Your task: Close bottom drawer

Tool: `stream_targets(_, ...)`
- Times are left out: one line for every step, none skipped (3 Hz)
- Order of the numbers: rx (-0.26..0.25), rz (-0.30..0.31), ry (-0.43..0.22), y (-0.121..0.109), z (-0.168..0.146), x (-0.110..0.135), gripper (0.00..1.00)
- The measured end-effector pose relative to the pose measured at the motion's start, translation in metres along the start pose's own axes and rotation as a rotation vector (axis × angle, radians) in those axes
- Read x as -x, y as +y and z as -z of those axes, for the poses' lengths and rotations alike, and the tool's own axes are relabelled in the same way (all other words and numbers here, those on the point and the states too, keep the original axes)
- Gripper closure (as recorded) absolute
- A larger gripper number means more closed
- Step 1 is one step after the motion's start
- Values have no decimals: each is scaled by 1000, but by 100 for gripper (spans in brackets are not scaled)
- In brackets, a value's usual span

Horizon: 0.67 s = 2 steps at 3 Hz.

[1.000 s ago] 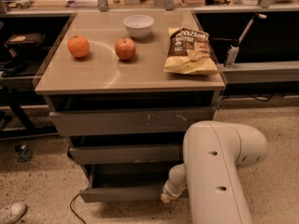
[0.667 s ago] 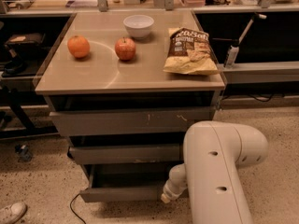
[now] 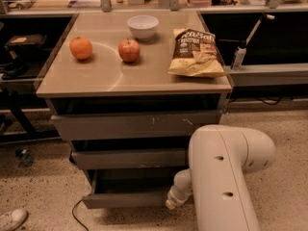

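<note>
The bottom drawer point(image 3: 122, 199) is the lowest and narrowest of three grey-brown drawers under the table. It stands pulled out a little, and its shallow tray shows dark behind the plain front. My white arm point(image 3: 226, 177) comes down at the right. My gripper point(image 3: 172, 202) is at the end of a short white wrist, low against the right end of the bottom drawer's front. The arm hides the drawer's right corner.
The tabletop point(image 3: 96, 76) holds an orange point(image 3: 81, 47), an apple point(image 3: 129, 50), a white bowl point(image 3: 142, 26) and a chip bag point(image 3: 196, 53). Two more drawers point(image 3: 134, 124) sit above. A cable point(image 3: 76, 215) and a shoe point(image 3: 10, 219) lie on the floor at left.
</note>
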<state>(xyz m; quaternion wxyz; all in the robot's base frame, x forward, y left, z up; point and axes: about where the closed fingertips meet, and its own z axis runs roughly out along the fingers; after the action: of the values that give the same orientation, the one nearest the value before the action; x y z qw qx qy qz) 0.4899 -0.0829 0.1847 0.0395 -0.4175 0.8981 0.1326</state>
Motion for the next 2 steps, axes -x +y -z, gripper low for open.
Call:
stream_targets(0, 0, 0, 0, 0, 0, 11)
stream_targets(0, 0, 0, 0, 0, 0, 0)
